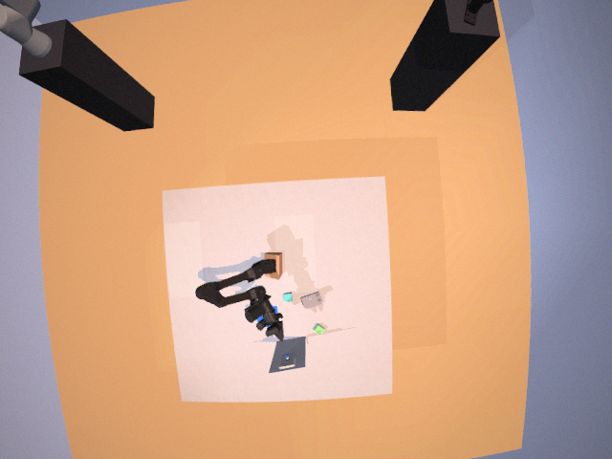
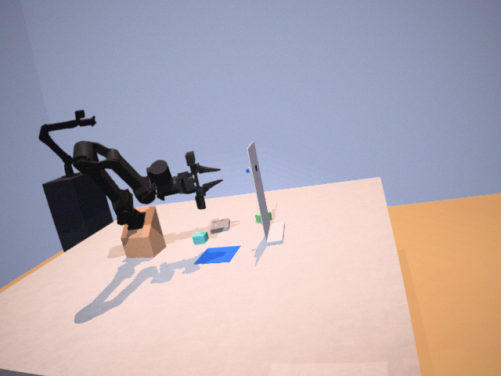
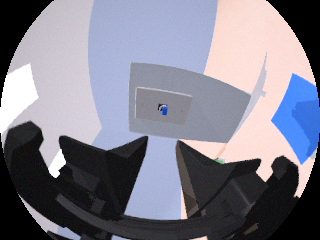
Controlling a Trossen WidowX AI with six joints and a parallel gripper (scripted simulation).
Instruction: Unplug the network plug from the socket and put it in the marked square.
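The blue plug (image 1: 287,357) (image 2: 247,170) (image 3: 164,110) sits in the socket of the grey upright panel (image 1: 296,345) (image 2: 261,198) (image 3: 215,105), high above the table. In the wrist view it shows small at the middle of a lighter plate (image 3: 147,102); its thin tab is too small to tell. My gripper (image 1: 281,338) (image 2: 221,175) (image 3: 162,142) is partly open and empty, in front of the panel and short of the plug, with free air between. The marked blue square (image 2: 232,250) (image 3: 292,117) lies flat on the table, and nothing lies on it.
A teal block (image 1: 287,297) (image 2: 200,237) and a grey box (image 1: 311,299) (image 2: 220,225) stand beside the square. A green block (image 1: 318,328) (image 2: 263,216) is near the panel's side. The panel's white foot (image 2: 275,233) lies behind it. My arm's base stands on a wooden block (image 2: 137,247).
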